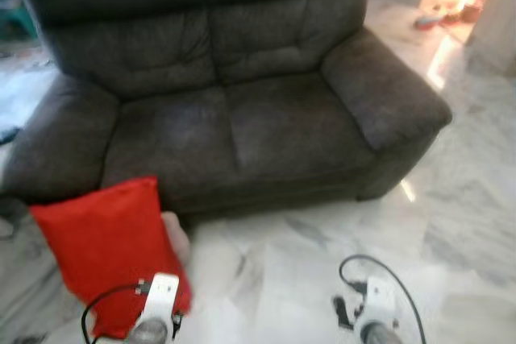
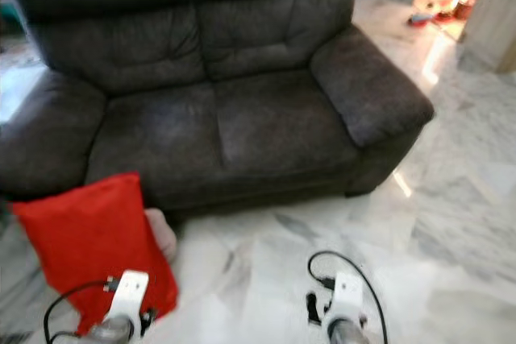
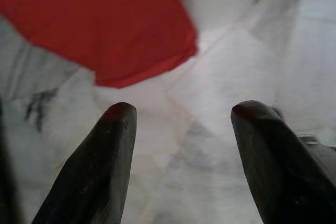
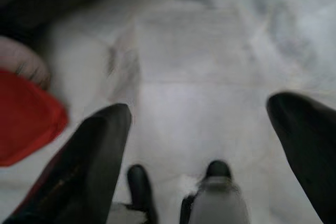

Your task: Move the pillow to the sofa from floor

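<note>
A red pillow [image 1: 109, 251] stands on the marble floor, leaning at the front of the dark grey sofa [image 1: 234, 130] near its left armrest. My left wrist [image 1: 160, 302] is in front of the pillow's lower edge. In the left wrist view my left gripper [image 3: 181, 111] is open well above the floor, with the red pillow's corner [image 3: 105, 24] a short way beyond its fingertips. My right gripper [image 4: 199, 108] is open over bare floor, the pillow [image 4: 23, 119] off to its side; the right wrist [image 1: 375, 300] sits at bottom centre-right.
A pale pink cushion [image 1: 176, 235] lies behind the red pillow against the sofa base. The sofa seat [image 1: 266, 130] has nothing on it. White marble floor [image 1: 339, 231] spreads to the right. A bright doorway with small items [image 1: 451, 6] is at the far right.
</note>
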Motion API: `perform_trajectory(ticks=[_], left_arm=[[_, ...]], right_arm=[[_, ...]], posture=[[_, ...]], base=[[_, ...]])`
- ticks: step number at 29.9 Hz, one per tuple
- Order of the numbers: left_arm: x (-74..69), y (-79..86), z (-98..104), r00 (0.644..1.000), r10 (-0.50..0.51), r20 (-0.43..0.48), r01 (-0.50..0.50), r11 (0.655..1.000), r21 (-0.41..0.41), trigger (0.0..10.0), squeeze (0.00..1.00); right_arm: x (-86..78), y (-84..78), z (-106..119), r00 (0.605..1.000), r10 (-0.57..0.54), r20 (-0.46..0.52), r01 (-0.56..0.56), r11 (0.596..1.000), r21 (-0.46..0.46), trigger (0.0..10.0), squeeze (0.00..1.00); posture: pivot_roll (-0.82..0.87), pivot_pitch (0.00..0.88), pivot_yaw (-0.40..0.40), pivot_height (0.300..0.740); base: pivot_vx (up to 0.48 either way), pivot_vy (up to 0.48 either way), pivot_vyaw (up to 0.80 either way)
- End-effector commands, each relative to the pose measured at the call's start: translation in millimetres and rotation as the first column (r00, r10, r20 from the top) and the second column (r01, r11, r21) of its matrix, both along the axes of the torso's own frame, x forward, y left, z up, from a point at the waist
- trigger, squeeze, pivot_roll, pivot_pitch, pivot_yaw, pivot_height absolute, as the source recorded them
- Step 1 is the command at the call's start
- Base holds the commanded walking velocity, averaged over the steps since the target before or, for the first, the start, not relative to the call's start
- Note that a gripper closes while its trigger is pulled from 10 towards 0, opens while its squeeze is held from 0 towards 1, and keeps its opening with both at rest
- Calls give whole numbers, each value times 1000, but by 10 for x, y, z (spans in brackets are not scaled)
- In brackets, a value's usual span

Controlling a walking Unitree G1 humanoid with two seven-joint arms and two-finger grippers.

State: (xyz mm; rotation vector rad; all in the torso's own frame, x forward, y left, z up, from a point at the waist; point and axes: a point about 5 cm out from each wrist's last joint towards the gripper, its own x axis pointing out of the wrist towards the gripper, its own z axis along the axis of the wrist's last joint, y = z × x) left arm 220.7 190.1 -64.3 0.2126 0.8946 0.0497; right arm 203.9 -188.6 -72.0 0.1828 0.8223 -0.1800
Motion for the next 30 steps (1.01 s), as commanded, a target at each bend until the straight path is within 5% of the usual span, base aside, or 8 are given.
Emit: perform_trajectory(ticks=[1, 23, 30], left_arm=[[-34, -29, -24, 1000, -6, -11, 6, 1000, 2, 10000, 0], [-26, -54, -23, 1000, -7, -7, 7, 1000, -2, 10000, 0], [18, -58, 3, 1000, -9, 3, 9, 1000, -7, 10000, 0]], right_arm=[[-77, -75, -34, 999, -8, -32, 8, 1000, -16, 10000, 0], [-68, -93, -27, 1000, 2, -30, -3, 1000, -17, 10000, 0], [-21, -100, 1, 1000, 15, -14, -15, 1000, -22, 10000, 0]], posture=[[6, 0, 96, 740], [24, 0, 84, 740], [-45, 67, 88, 740]], base=[[0, 416, 0], [0, 415, 0], [0, 418, 0]])
